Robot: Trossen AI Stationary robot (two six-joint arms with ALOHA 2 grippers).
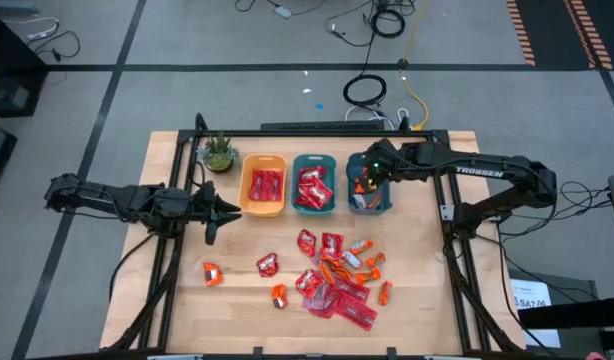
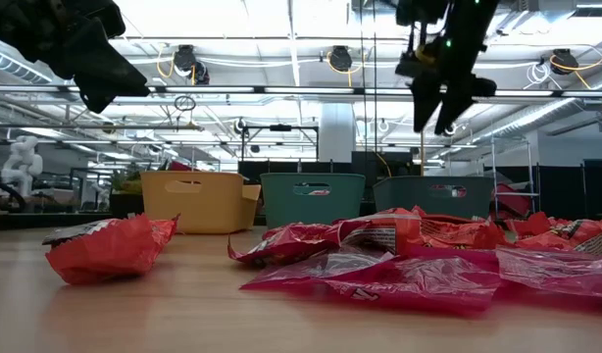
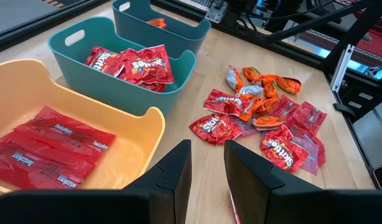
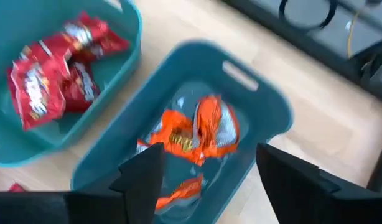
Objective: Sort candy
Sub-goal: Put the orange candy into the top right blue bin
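The candy lies in a pile (image 1: 337, 275) on the near middle of the table, with three loose pieces (image 1: 268, 264) to its left. Long red packets fill the yellow bin (image 1: 264, 185), and red squarish packets fill the middle teal bin (image 1: 314, 186). My right gripper (image 4: 206, 180) hangs open above the right teal bin (image 4: 265, 106), pointing steeply down. Orange wrapped pieces (image 4: 200, 132) show inside that bin below its fingers. My left gripper (image 3: 208, 177) hovers left of the yellow bin with a narrow gap and nothing between its fingers.
A small potted plant (image 1: 219, 152) stands at the far left, beside the yellow bin. The three bins stand in a row along the far side. Black frame rails (image 1: 452, 250) run along the table's left and right sides. Bare wood lies near left around one orange piece (image 1: 212, 273).
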